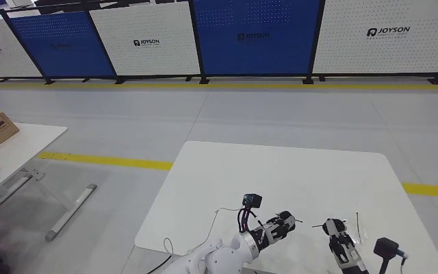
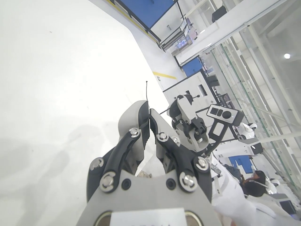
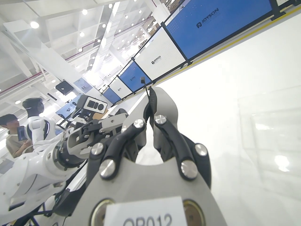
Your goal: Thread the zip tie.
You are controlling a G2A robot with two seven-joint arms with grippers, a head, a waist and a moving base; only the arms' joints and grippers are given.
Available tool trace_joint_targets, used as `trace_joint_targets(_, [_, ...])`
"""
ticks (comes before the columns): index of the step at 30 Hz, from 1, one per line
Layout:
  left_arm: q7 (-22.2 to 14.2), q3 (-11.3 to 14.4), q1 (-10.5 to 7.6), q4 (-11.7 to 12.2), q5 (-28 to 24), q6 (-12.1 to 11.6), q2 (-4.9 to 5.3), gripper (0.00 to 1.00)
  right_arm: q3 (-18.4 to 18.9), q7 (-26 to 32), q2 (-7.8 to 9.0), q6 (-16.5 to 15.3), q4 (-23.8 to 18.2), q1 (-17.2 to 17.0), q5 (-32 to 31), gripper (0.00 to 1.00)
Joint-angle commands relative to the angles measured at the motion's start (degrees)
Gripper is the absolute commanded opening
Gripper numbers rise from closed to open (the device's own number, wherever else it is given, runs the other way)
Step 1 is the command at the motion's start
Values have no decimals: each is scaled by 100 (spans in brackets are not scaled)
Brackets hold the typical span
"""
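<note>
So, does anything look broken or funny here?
No, nothing looks broken or spilled. The left hand is pinched shut on a thin black zip tie, the right hand on a black strip too, apart above the white table.

White rounded-corner table point(image 1: 274, 178), one. Blue and white perforated partition panels point(image 1: 253, 34), row at 12 o'clock, yellow floor stripe point(image 1: 274, 85) at their foot. Second white table point(image 1: 27, 147) at 9 o'clock, bearing brown cardboard box point(image 1: 5, 129).

Ceiling lamps point(image 3: 34, 24) light my workspace brightly from above; the table point(image 1: 274, 178) glares near-white, perhaps masking detail; wrist views bow at edges.
</note>
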Motion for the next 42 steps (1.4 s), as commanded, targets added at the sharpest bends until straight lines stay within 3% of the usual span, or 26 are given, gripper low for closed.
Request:
trace_joint_targets(1, [64, 19, -17, 23, 44, 63, -16, 0, 0, 0, 0, 0, 0, 0, 0, 0])
trace_joint_targets(8, [56, 29, -19, 26, 52, 64, -18, 0, -18, 70, -16, 15, -1, 42, 102, 0])
trace_joint_targets(16, [56, 29, -19, 26, 52, 64, -18, 0, -18, 712, -60, -150, 209, 256, 771, 0])
trace_joint_targets(24, [56, 29, -19, 26, 52, 64, -18, 0, -18, 715, -62, -141, 209, 263, 776, 0])
trace_joint_targets(36, [56, 29, -19, 26, 52, 64, -18, 0, -434, 442, -245, 234, 552, 760, 716, 0])
trace_joint_targets(42, [56, 29, -19, 26, 52, 64, -18, 0, -448, 447, -249, 247, 566, 772, 708, 0])
